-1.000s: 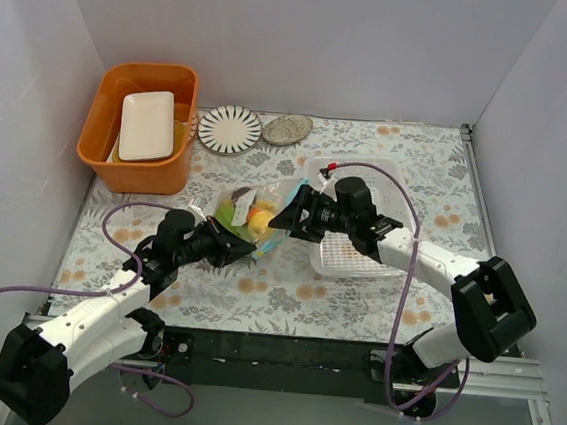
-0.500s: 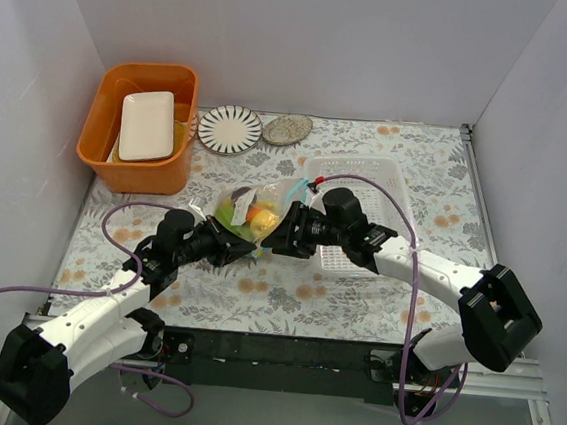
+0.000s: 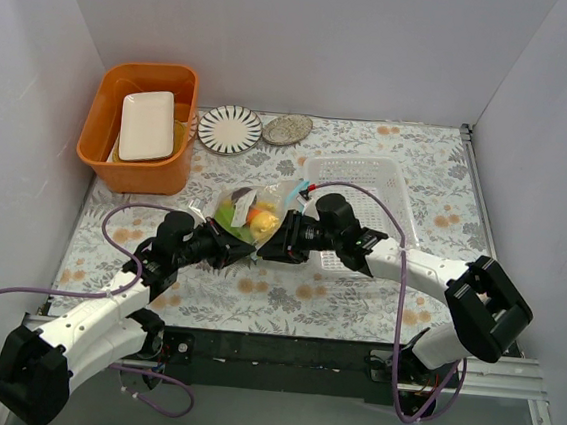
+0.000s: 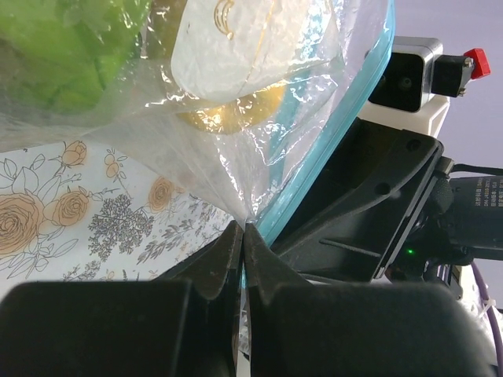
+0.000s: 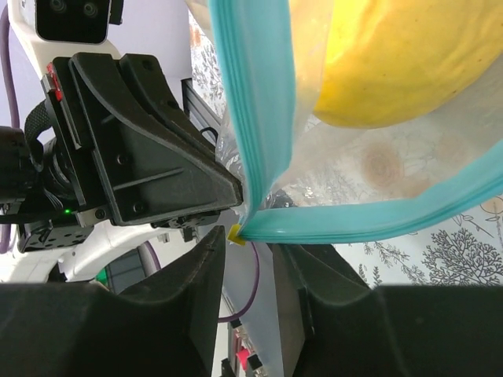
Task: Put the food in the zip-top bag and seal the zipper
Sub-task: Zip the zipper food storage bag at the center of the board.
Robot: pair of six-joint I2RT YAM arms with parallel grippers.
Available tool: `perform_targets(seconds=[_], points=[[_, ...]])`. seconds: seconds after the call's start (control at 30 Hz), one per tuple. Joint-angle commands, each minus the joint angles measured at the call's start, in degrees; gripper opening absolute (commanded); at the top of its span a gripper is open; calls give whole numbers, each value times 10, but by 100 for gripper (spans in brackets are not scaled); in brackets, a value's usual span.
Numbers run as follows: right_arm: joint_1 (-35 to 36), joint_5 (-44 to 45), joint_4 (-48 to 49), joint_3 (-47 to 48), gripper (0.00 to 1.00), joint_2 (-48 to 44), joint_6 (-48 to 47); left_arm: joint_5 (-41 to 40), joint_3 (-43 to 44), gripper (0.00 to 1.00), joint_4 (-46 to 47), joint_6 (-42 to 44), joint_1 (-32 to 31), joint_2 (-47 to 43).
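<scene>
Both jaws are at the zip-top bag: left shut on its corner, right closing on the zipper.

A lab test booth: plain white walls enclose a floral-clothed table with bolted arms

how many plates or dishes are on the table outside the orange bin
2. A striped round plate sits just right of the orange bin, and a smaller speckled dish lies right of that plate. A white rectangular tray lies inside the bin; more may be hidden under it.
</scene>
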Motion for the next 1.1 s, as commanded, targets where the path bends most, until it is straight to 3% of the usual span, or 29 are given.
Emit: perform_targets(seconds=[0.0,0.5,0.67,0.8,0.87,1.07], points=[[6,-8,36,3,37,4,8,-2,-4,0,6,1,0,-11],[33,97,4,0,30,-24,-4,-9,-6,0,47,-15,0,-1],[35,103,16,-1,8,-21,0,-6,-11,0,39,-17,0,-9],[35,112,40,-14,5,-31,8,-3,-25,0,36,-25,0,-19],[34,119,46,-18,4,-36,13,-1,-31,6,40,-32,0,-24],[34,128,63,-29,4,-45,16,5,-46,11,54,-42,0,-32]])
